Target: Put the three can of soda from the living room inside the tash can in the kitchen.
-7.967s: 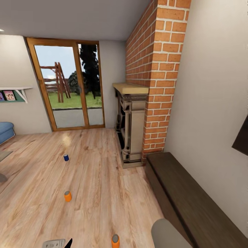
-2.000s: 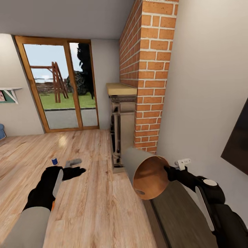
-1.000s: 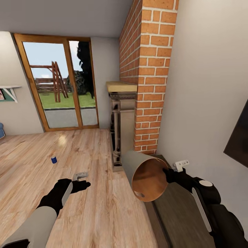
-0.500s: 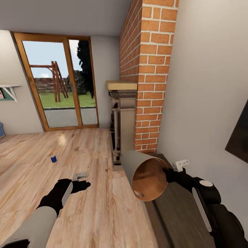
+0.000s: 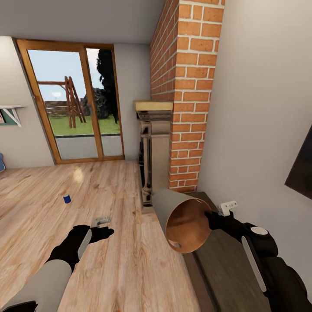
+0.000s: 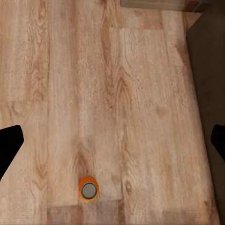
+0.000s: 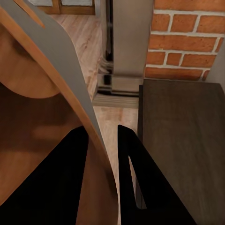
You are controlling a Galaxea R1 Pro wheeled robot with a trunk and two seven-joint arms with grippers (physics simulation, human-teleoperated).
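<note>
My right gripper [image 5: 209, 216] is shut on the rim of the trash can [image 5: 184, 223], which hangs tilted with its brown inside facing me. In the right wrist view the two black fingers [image 7: 136, 173] stand on either side of the can's grey wall [image 7: 56, 56]. My left gripper [image 5: 104, 226] is open, low over the plank floor. Its wrist view looks straight down on an orange soda can [image 6: 88, 189] standing upright, with the fingertips [image 6: 9, 145] wide apart at the picture's edges. The dark blue soda can [image 5: 67, 198] stands farther off on the floor, towards the glass doors.
The carved fireplace [image 5: 154, 151] and red brick chimney [image 5: 182, 86] rise just ahead of the trash can. A dark low bench [image 5: 225, 260] runs along the right wall under my right arm. Wood-framed glass doors [image 5: 73, 104] close the far end, with open plank floor [image 5: 34, 190] on the left.
Over the last second hardly anything moved. Two seconds ago my left gripper was higher and nearer the blue can; it has since dropped lower and to the right. The trash can stays held.
</note>
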